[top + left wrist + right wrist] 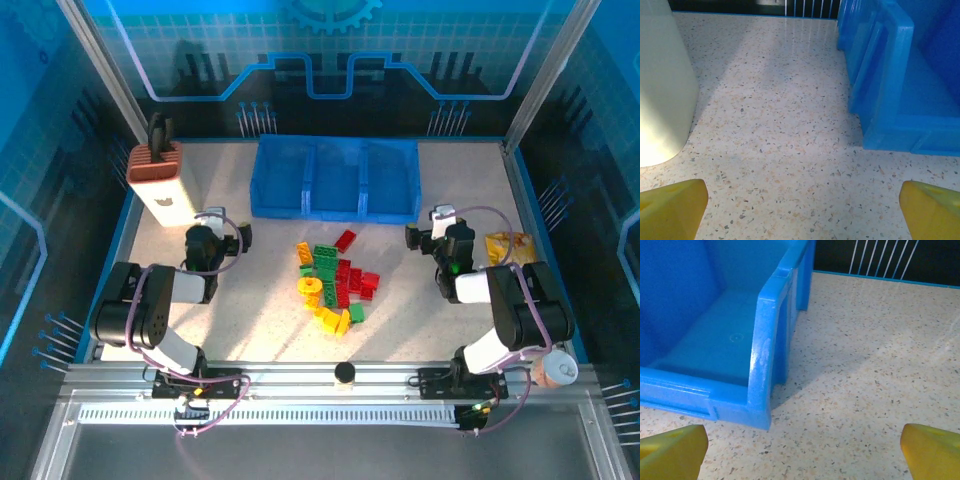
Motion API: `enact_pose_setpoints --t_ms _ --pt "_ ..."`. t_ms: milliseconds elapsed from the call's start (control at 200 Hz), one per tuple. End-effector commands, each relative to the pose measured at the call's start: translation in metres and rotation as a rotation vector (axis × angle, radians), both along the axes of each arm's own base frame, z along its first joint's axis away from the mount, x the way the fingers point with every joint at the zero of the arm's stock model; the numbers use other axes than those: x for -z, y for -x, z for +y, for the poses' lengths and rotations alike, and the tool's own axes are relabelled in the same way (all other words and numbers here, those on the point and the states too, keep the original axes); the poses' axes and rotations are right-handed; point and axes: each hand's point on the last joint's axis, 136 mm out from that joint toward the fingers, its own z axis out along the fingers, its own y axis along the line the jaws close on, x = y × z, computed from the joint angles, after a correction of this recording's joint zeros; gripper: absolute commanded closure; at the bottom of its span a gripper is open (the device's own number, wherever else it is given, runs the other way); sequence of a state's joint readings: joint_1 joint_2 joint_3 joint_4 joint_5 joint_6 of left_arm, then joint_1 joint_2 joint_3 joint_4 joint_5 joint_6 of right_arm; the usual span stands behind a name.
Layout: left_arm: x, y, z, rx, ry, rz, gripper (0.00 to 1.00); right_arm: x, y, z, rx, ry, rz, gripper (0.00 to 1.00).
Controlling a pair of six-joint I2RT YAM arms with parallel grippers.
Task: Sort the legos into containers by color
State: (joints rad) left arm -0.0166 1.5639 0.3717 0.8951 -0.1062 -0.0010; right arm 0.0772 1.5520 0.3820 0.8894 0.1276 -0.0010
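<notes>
The legos [335, 280], in red, green and yellow/orange, lie in a loose pile on the table's middle, in front of the containers [335, 180], three adjoining compartments of a blue bin. My left gripper [214, 222] is left of the pile and my right gripper [438, 228] is right of it, both apart from the bricks. In the left wrist view my left gripper [802, 210] is open, yellow fingertips [670, 207] wide over bare table, the bin's corner [890, 90] ahead right. My right gripper [802, 450] is open too, with the bin's wall [765, 350] ahead left.
A white and brown box [158, 178] with a black handle stands at the back left, close to my left gripper [660, 90]. A yellow snack packet [508, 247] lies at the right edge. Blue enclosure walls ring the speckled table [250, 320].
</notes>
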Motion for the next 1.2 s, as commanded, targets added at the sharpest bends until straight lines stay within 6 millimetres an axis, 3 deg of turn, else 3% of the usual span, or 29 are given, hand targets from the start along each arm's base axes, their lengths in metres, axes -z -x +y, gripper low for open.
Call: enact_pose_setpoints --t_ms 0,1065,1136,1196 --pt "-0.016 -0.006 -0.002 0.018 0.007 -0.048 0.01 -0.011 -0.005 0.006 -0.044 -0.004 -0.029 0.00" --pt "-0.015 -0.006 -0.001 0.021 0.015 -0.042 0.01 -0.011 -0.005 0.008 -0.054 -0.010 -0.022 0.00" --pt "-0.029 -0.005 0.010 -0.061 -0.010 -0.064 0.01 -0.024 -0.002 0.018 -0.091 0.029 -0.033 0.00" --pt "-0.055 0.002 0.021 -0.167 -0.057 -0.065 0.01 -0.042 0.004 0.030 -0.121 0.081 -0.044 0.00"
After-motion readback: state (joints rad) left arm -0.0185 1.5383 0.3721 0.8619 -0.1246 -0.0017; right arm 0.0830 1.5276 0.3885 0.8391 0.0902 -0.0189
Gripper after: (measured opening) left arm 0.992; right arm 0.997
